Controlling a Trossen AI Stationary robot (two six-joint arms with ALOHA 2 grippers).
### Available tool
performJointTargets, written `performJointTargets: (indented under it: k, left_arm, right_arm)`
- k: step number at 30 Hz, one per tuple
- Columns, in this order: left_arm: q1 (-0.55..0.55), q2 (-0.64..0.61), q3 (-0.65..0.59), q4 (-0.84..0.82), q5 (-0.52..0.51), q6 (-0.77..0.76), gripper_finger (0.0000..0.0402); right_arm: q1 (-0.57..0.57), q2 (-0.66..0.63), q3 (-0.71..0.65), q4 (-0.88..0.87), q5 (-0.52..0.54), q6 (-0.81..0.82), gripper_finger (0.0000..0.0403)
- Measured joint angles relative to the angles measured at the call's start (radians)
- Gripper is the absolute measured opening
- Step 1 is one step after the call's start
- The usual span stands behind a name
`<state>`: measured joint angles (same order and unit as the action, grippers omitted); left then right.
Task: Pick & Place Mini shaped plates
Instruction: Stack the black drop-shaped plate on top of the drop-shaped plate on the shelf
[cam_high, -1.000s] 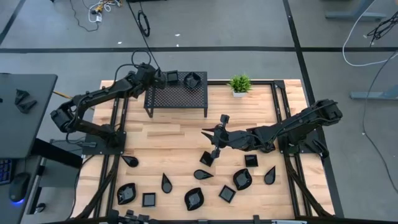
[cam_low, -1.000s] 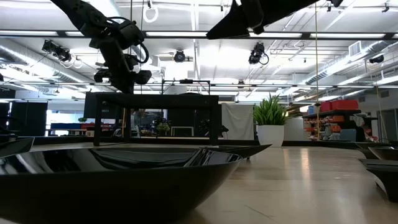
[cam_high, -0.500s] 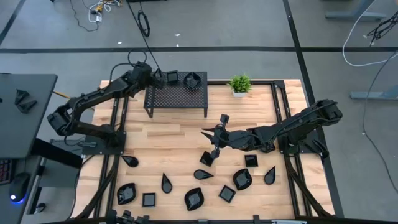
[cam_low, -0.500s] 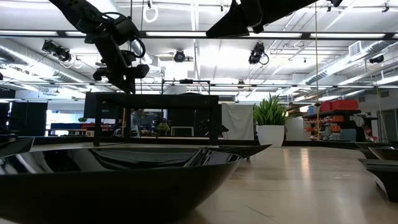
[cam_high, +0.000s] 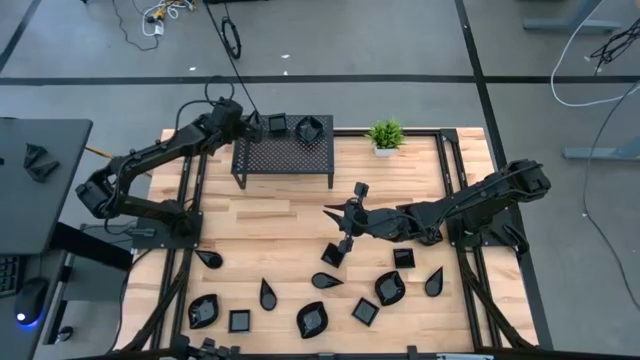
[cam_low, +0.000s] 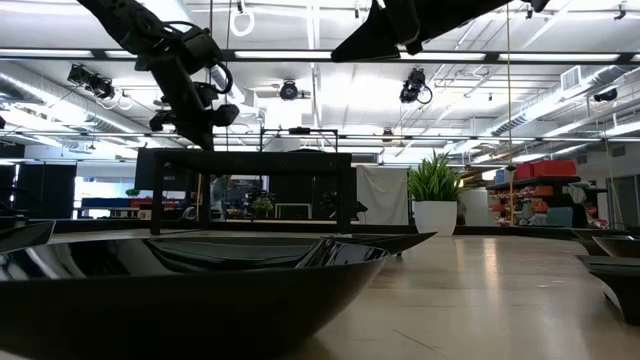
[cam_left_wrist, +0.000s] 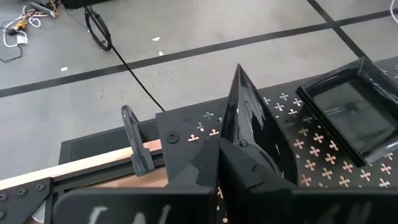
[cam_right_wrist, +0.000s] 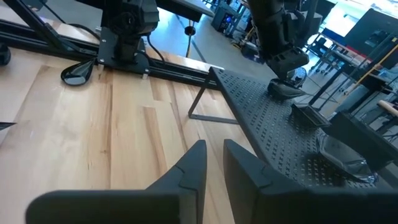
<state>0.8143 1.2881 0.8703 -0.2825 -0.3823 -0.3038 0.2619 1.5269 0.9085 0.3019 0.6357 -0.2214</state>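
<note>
Grey floor (cam_high: 400, 40) crossed by black lines; ceiling strip lights (cam_low: 300, 55) glow beyond.

Two dark jointed arms, black cabling

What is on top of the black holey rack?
On the black perforated metal rack sit a square glossy black dish and a wavy-rimmed one. The left pincer hides its far corner.

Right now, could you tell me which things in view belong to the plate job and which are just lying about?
Job: glossy black mini plates on the wooden table; square black plate on the rack; left hand; black perforated metal rack.
Lying about: small green potted plant.
</note>
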Motion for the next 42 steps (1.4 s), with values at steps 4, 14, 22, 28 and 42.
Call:
performJointTargets:
  k: [4, 14, 22, 28, 42]
  left_arm:
    - [0.001, 0.007, 0.0, 0.003, 0.046, 0.0, 0.0005]
    - [-0.005, -0.011, 0.0, 0.001, 0.05, 0.002, 0.0008]
    - [-0.004, -0.032, 0.0, -0.006, 0.065, 0.003, 0.0007]
    - [-0.004, -0.031, 0.0, -0.02, 0.065, 0.002, 0.0008]
    - [-0.004, -0.018, 0.0, -0.032, 0.08, 0.001, 0.0008]
  right_arm:
    - [0.0, 0.0, 0.0, 0.004, 0.0, 0.0, 0.0056]
    - [0.001, 0.0, 0.0, 0.005, 0.0, 0.028, 0.0056]
    - [-0.001, 0.0, 0.0, 0.005, 0.0, 0.026, 0.0056]
    - [-0.001, 0.0, 0.0, 0.005, 0.0, 0.026, 0.0056]
    - [0.0, 0.0, 0.0, 0.005, 0.0, 0.026, 0.0056]
